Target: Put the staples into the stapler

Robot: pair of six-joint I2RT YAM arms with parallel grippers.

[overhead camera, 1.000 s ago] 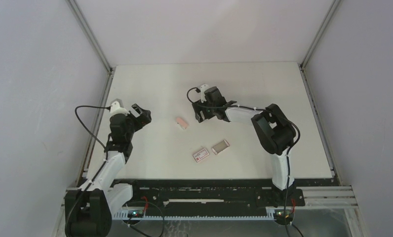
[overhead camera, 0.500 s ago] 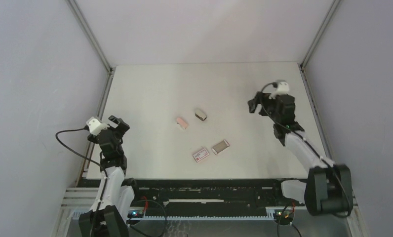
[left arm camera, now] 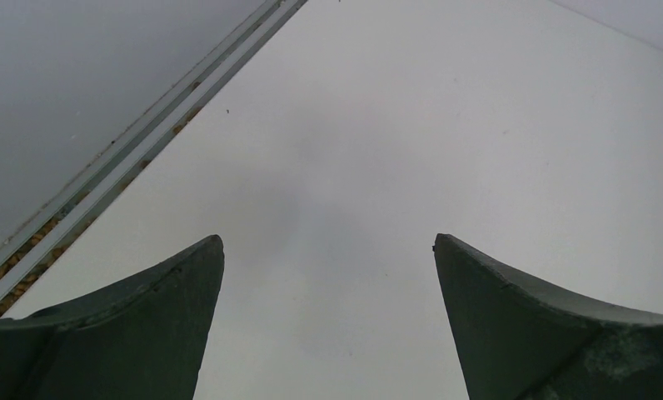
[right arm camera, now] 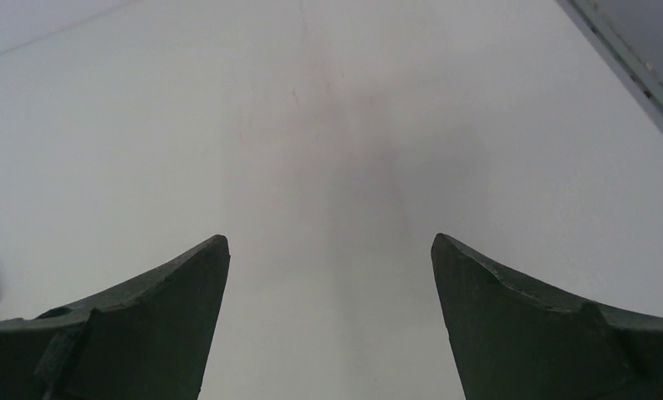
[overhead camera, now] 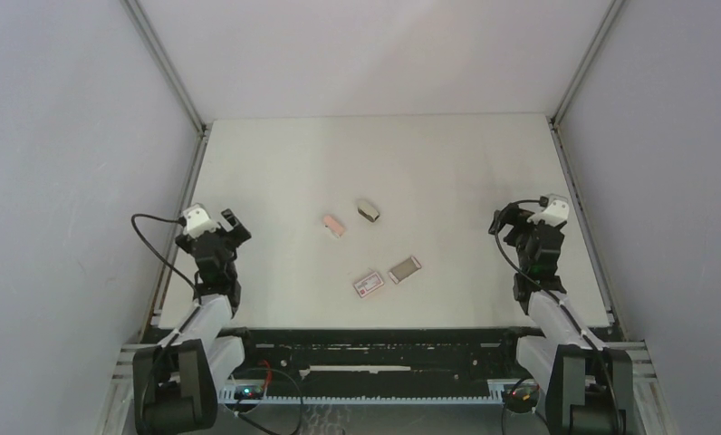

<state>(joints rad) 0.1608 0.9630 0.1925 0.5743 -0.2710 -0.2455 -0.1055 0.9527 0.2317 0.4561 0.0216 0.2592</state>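
While the left gripper and the right gripper are hanging wide open and empty, we are judging the staples, lying at five o'clock from the stapler, as light, probably brittle strips, best pinched across their long sides.

Right gripper pulled off the table centre and went back to the right edge, uncovering a small grey piece near the stapler. Left gripper retracted toward the left edge, arm folded.
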